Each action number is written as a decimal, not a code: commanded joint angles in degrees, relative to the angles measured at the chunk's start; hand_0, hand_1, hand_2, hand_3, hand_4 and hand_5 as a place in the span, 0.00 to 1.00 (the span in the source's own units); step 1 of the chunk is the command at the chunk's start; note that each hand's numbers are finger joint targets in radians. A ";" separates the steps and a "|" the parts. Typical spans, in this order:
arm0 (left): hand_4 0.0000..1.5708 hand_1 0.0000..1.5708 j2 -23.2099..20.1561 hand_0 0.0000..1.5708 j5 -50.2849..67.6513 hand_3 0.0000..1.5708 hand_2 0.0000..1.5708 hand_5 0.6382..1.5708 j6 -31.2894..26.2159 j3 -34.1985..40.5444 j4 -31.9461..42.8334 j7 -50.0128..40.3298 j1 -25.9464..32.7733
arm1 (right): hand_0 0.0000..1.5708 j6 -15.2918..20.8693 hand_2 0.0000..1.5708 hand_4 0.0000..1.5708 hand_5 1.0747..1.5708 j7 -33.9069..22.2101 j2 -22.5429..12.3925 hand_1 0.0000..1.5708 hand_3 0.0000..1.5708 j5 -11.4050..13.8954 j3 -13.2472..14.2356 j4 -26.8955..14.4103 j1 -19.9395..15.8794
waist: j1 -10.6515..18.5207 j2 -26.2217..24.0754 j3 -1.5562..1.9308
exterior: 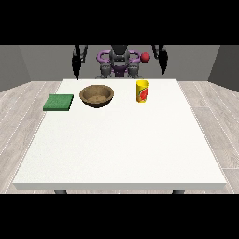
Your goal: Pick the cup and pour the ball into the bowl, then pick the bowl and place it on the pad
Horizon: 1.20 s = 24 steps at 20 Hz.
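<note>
Fingers point(75, 69) far from cup point(143, 91), bowl point(97, 96)

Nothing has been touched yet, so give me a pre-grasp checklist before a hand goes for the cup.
1. Cup upright on the table: ok.
2. Ball inside the cup: no, it is up behind the table.
3. Bowl upright, mouth open, beside the cup: ok.
4. Green pad bare, lying apart from the bowl: ok.
5. Hand at the view's right raised behind the table, holding nothing: ok.
6. Hand at the view's left clear of the bowl: ok.
</note>
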State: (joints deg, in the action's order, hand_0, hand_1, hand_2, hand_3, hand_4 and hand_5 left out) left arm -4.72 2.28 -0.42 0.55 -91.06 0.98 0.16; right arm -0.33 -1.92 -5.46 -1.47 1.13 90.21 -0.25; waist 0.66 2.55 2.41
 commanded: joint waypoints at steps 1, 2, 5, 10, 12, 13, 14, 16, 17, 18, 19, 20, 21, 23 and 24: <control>0.00 0.00 -1.59 0.00 0.00 0.00 0.00 0.99 -0.23 0.39 -3.37 -2.03 -0.19 | 0.00 -0.15 0.00 0.37 1.00 -1.90 -0.88 0.00 0.00 -0.34 0.13 3.39 -0.24 | -0.14 -8.86 -1.38; 0.00 0.00 -1.98 0.00 0.01 0.00 0.00 0.99 -0.22 0.58 -3.95 -2.66 -0.21 | 0.00 -0.27 0.00 0.37 1.00 -2.57 -1.24 0.00 0.00 -0.33 0.16 3.88 -0.39 | 0.13 -10.42 -1.51; 0.00 0.00 -3.20 0.00 0.04 0.00 0.00 0.99 -0.43 0.83 -5.74 -5.01 -0.61 | 0.00 -0.35 0.00 0.37 1.00 -4.51 -1.89 0.00 0.00 -0.73 0.31 6.23 -1.30 | 0.18 -15.57 -1.79; 0.00 0.00 4.11 0.00 5.51 0.00 0.00 0.99 2.26 -3.06 -11.98 -16.92 7.10 | 0.00 -0.09 0.00 0.33 1.00 -14.47 4.50 0.00 0.00 -7.91 -2.96 13.48 9.89 | -2.91 -28.94 -2.39; 0.00 0.00 4.29 0.00 5.08 0.00 0.00 0.98 1.61 -5.48 -16.34 -17.42 12.69 | 0.00 -0.06 0.00 0.33 1.00 -16.95 2.74 0.00 0.00 -8.75 -1.56 16.60 12.23 | -0.56 -29.45 -2.40; 0.00 0.00 2.69 0.00 5.97 0.00 0.00 0.98 2.44 -2.94 -18.51 -19.97 10.22 | 0.00 -1.04 0.00 0.33 1.00 -16.48 2.90 0.00 0.00 -9.79 -2.12 18.99 14.53 | -2.11 -28.11 -2.39; 0.00 0.00 3.28 0.00 4.94 0.00 0.00 0.98 3.56 -4.35 -19.97 -22.05 11.34 | 0.00 1.82 0.00 0.34 1.00 -19.89 4.63 0.00 0.00 -7.35 -5.17 22.45 13.85 | -2.54 -28.71 -2.42; 0.00 0.00 4.49 0.00 3.03 0.00 0.00 0.98 2.33 -7.54 -22.53 -16.57 16.28 | 0.00 -0.48 0.00 0.33 1.00 -16.73 2.76 0.00 0.00 -9.44 -2.40 24.07 17.19 | -1.11 -25.63 -2.40; 0.00 0.00 4.48 0.00 2.93 0.00 0.00 0.98 3.17 -5.64 -22.41 -14.27 12.67 | 0.00 -1.50 0.00 0.32 1.00 -16.52 1.12 0.00 0.00 -11.21 -0.01 26.77 13.30 | -1.83 -20.67 -2.41; 0.00 0.00 4.07 0.00 3.01 0.00 0.00 0.98 3.14 -7.47 -26.65 -18.91 13.51 | 0.00 1.63 0.00 0.32 1.00 -17.46 3.92 0.00 0.00 -7.30 -3.99 28.14 15.13 | -1.38 -20.87 -2.41; 0.00 0.00 4.65 0.00 1.93 0.00 0.00 0.98 4.12 -9.03 -24.85 -14.45 13.76 | 0.00 -2.19 0.00 0.31 1.00 -13.23 1.79 0.00 0.00 -10.39 -0.52 26.85 16.44 | -1.52 -18.47 -2.40; 0.00 0.00 4.66 0.00 0.71 0.00 0.00 0.97 6.01 -11.98 -25.04 -15.17 12.74 | 0.00 -4.35 0.00 0.31 1.00 -10.14 0.28 0.00 0.00 -12.58 2.90 24.06 16.11 | -0.40 -17.37 -2.38; 0.00 0.00 4.68 0.00 0.14 0.00 0.00 0.97 6.90 -13.67 -22.15 -9.43 13.31 | 0.00 -1.31 0.00 0.30 1.00 -8.46 4.17 0.00 0.00 -7.69 -2.19 23.42 14.51 | -0.91 -15.26 -2.41; 0.00 0.00 4.69 0.00 -0.28 0.00 0.00 0.97 7.01 -13.10 -17.83 -2.68 12.96 | 0.00 -1.95 0.00 0.28 1.00 -10.45 2.33 0.00 0.00 -10.66 0.92 24.58 11.32 | -1.83 -11.90 -2.43; 0.00 0.00 4.70 0.00 -0.47 0.00 0.00 0.96 6.40 -9.92 -16.13 -2.48 8.71 | 0.00 -3.42 0.00 0.27 1.00 -5.74 3.34 0.00 0.00 -8.75 -1.24 21.79 11.93 | -2.80 -9.16 -2.42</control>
State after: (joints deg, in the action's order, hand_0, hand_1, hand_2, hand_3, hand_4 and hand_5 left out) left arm -0.33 3.27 4.97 -9.57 -110.76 -7.77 11.87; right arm -2.51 -12.11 -2.72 -11.10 0.50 113.42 13.05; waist -1.15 -12.83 0.01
